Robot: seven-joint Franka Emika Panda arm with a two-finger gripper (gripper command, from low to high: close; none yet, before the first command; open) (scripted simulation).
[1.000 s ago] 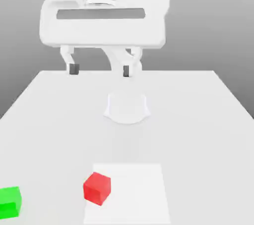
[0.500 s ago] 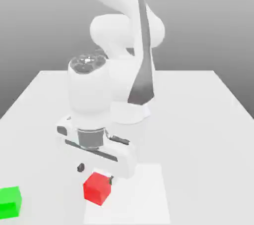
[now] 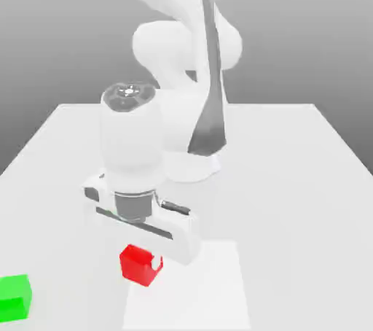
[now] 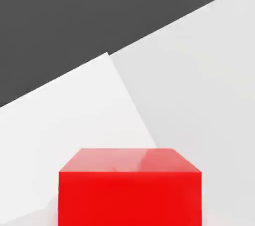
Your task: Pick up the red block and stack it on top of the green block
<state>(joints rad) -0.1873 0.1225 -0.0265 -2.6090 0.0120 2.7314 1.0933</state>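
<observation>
The end effector [image 3: 142, 256] appears closed on the red block [image 3: 137, 268], located at the near edge of the table [image 3: 291, 205], by the white sheet [image 3: 204, 286]. The green block [image 3: 13, 298] stands well apart, toward the exterior view's left. Slip or rotation may result from an off-centre grip. Insufficient lift before traverse could cause the load to strike the green block; misaligned release could topple the stack. No brand, label or writing is legible.
</observation>
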